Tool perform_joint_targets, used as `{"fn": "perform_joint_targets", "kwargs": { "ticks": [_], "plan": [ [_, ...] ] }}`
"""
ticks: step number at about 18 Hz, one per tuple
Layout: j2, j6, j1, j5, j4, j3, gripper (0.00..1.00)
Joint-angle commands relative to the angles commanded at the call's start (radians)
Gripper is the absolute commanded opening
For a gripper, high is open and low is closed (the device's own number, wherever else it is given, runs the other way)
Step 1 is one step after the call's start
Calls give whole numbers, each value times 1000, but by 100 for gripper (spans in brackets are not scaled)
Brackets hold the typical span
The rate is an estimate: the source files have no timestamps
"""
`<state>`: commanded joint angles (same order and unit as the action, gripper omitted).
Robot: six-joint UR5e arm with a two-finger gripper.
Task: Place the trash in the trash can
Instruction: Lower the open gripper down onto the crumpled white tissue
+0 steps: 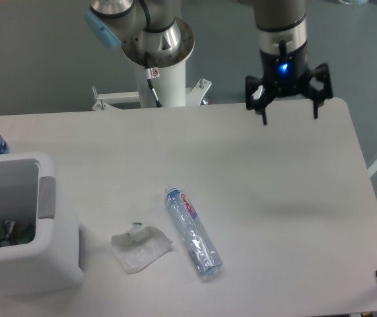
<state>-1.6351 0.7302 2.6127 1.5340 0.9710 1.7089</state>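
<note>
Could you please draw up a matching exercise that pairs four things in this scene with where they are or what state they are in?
Things:
1. crumpled tissue
2. red-purple label bottle
3. trash can
4. gripper

Places or states:
A. open, above the table's far right edge
B. at the table's near left corner
C. lying on its side at mid-table
D. flat on the table between the bin and the bottle

Pairs: 1-D, 2-C, 3-B, 4-A
</note>
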Motion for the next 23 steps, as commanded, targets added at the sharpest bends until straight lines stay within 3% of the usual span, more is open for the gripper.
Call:
{"fn": "perform_joint_targets", "kwargs": {
  "ticks": [5, 10, 12, 17, 23],
  "plan": [
    [-90, 46, -150, -2, -9, -8, 100],
    [-164, 309, -229, -70, -9, 12, 100],
    [-196, 331, -250, -118, -12, 12, 100],
    [-275, 327, -319, -216, -139, 35, 100],
    [-347, 327, -362, -215, -169, 46, 100]
  ]
}}
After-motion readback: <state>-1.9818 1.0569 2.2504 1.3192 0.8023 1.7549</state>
